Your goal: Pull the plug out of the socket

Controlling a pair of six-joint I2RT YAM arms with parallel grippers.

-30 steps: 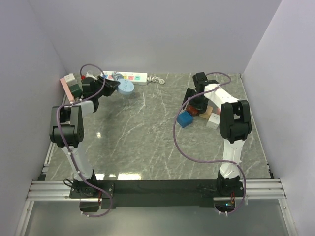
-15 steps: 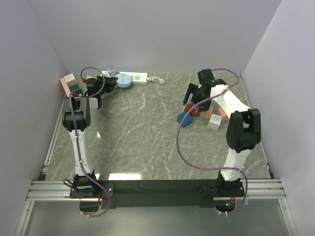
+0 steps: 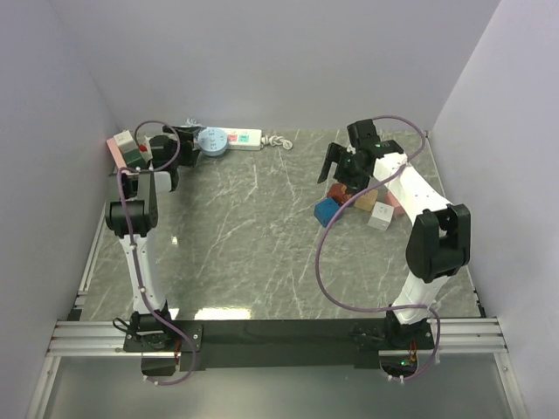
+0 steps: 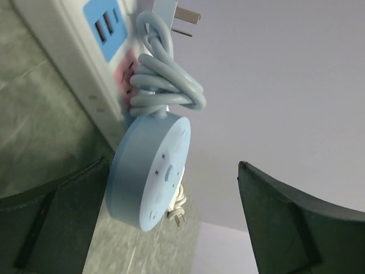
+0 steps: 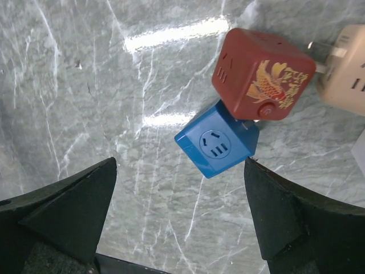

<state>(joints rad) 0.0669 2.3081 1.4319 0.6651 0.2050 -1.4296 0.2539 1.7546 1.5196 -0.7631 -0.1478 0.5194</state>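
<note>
Left wrist: plug (image 4: 171, 10), prongs bare, beside the socket (image 4: 63, 63).

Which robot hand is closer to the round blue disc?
Left. The left gripper sits right at the blue disc by the power strip, jaws open either side of it. The right gripper hangs across the table, over the blue cube.

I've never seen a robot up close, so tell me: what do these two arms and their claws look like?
Both are built alike: slim white tubes joined by chunky black elbows. The left arm and right arm each carry a loose purple cable looping alongside. The left claw and right claw each have two broad black fingers.
</note>
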